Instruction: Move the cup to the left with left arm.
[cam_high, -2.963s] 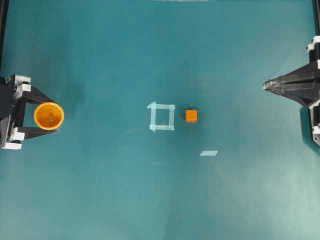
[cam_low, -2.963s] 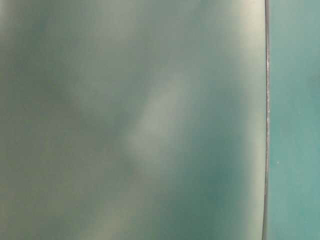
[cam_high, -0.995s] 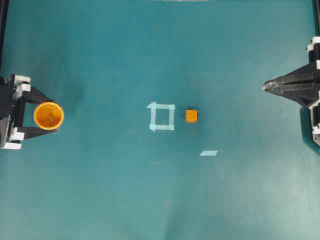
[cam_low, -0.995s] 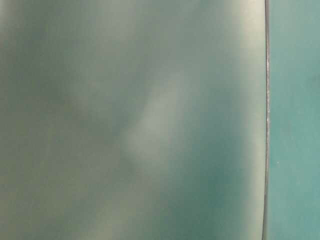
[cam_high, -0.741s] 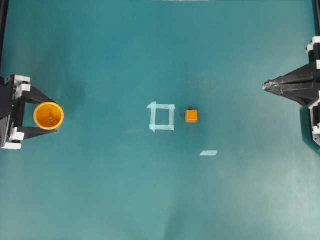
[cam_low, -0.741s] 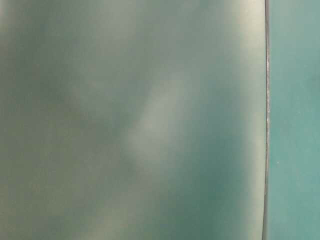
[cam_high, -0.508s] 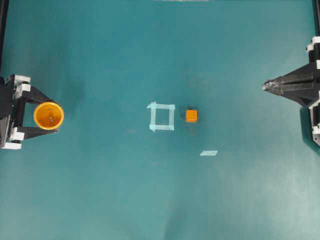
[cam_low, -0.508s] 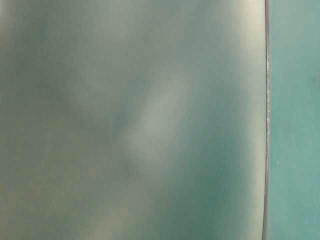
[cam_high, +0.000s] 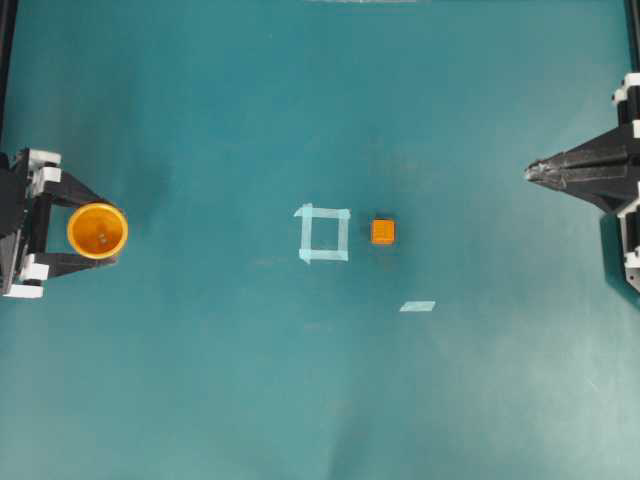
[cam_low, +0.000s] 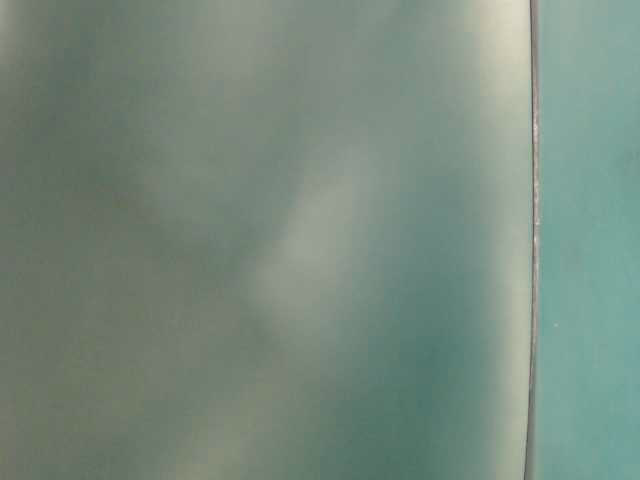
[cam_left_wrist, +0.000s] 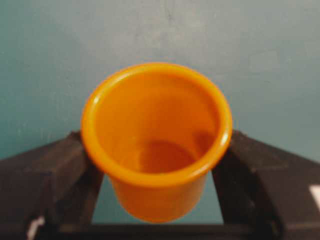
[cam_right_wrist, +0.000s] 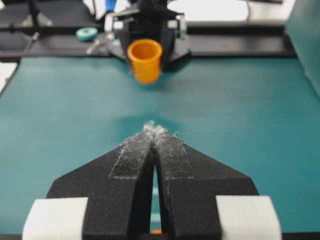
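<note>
Your left gripper (cam_high: 100, 231) sits at the far left edge of the surface (cam_high: 200, 380), jaws spread about as wide as the cup (cam_high: 97, 231) and closed against its sides. The cup stands upright between the jaws, mouth up; your left wrist view shows the cup (cam_left_wrist: 156, 137) pinched on both flanks by the black fingers (cam_left_wrist: 45, 172), its rim clear above them. Whether its base touches the surface or hangs just off it cannot be told. Your right gripper (cam_high: 530, 172) rests at the far right edge, jaws pressed together with nothing between them; the right wrist view confirms the gripper (cam_right_wrist: 152, 131) is drawn to a point, frayed padding at the tips, with the cup (cam_right_wrist: 145, 60) straight ahead across the surface. Well apart from both sets of jaws, near mid-surface, lie a tape square (cam_high: 323, 234) and, just beside it toward the right jaws, a cube (cam_high: 383, 232). A loose tape strip (cam_high: 417, 306) lies near the cube.
</note>
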